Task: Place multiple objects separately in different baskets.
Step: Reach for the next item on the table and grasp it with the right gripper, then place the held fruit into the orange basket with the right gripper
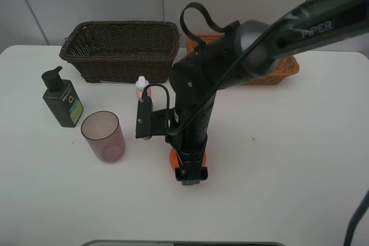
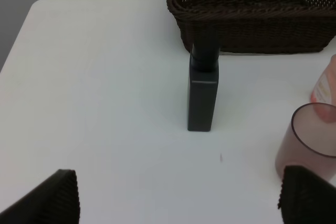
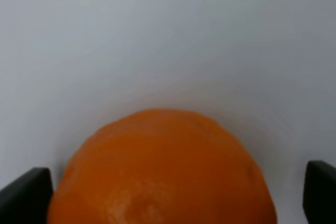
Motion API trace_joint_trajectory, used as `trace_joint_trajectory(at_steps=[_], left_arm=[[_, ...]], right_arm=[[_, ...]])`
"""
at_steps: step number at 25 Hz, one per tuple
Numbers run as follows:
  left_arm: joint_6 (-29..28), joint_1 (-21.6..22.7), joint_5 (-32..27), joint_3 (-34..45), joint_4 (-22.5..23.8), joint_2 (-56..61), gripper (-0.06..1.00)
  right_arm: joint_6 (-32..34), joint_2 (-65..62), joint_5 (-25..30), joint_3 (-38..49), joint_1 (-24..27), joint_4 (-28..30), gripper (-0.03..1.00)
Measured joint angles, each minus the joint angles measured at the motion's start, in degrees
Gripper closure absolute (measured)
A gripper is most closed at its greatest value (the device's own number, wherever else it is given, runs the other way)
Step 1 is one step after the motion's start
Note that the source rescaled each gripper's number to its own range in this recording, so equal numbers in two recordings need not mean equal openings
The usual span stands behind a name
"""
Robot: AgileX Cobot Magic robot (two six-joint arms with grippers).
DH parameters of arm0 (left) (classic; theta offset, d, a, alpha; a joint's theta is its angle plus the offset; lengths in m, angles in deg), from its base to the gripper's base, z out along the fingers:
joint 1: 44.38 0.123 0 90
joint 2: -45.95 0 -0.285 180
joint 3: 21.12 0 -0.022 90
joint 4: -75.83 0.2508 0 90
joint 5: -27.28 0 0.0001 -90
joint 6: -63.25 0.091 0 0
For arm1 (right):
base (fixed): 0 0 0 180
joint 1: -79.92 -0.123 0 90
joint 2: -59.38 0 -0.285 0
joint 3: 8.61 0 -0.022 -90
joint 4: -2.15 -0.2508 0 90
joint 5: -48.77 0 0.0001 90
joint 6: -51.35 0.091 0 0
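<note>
Baskets [image 1: 121, 50] [image 1: 282, 70], bottles [image 1: 63, 105] [image 1: 141, 86]: two each; cup [image 1: 104, 136], orange [image 3: 163, 171]: one

orange [image 3: 163, 177]: bright orange, sat between the right gripper's [image 3: 168, 198] black fingers [image 3: 23, 195]
deep basket [image 1: 121, 50]: dark brown weave
shallow basket [image 1: 285, 68]: orange-tan weave
pump bottle [image 1: 62, 101]: dark green, yellowish label
cup [image 1: 104, 136]: see-through pinkish
table [image 1: 288, 159]: plain white

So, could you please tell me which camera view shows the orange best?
The right wrist view: the orange fills the foreground, unobstructed, between the open right end effector's fingers. The exterior high view shows only an orange sliver beside the arm; the left wrist view does not show it.
</note>
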Motion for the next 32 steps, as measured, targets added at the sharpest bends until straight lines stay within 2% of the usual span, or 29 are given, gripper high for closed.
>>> trace_joint_trajectory(at_steps=[2,3,4,7,11,32], left_arm=[[0.0,0.0,0.0,0.0,0.0,0.0,-0.04],[0.0,0.0,0.0,0.0,0.0,0.0,-0.04],[0.0,0.0,0.0,0.0,0.0,0.0,-0.04],[0.0,0.0,0.0,0.0,0.0,0.0,-0.04],[0.0,0.0,0.0,0.0,0.0,0.0,-0.04],[0.0,0.0,0.0,0.0,0.0,0.0,-0.04]], right_arm=[[0.0,0.1,-0.5,0.0,0.0,-0.6,0.01],[0.0,0.1,-0.5,0.0,0.0,-0.8,0.08],[0.0,0.1,-0.5,0.0,0.0,-1.1,0.20],[-1.9,0.2,0.2,0.0,0.0,-2.5,0.66],[-4.5,0.2,1.0,0.0,0.0,-3.7,0.65],[-4.7,-0.5,1.2,0.0,0.0,-4.0,0.65]])
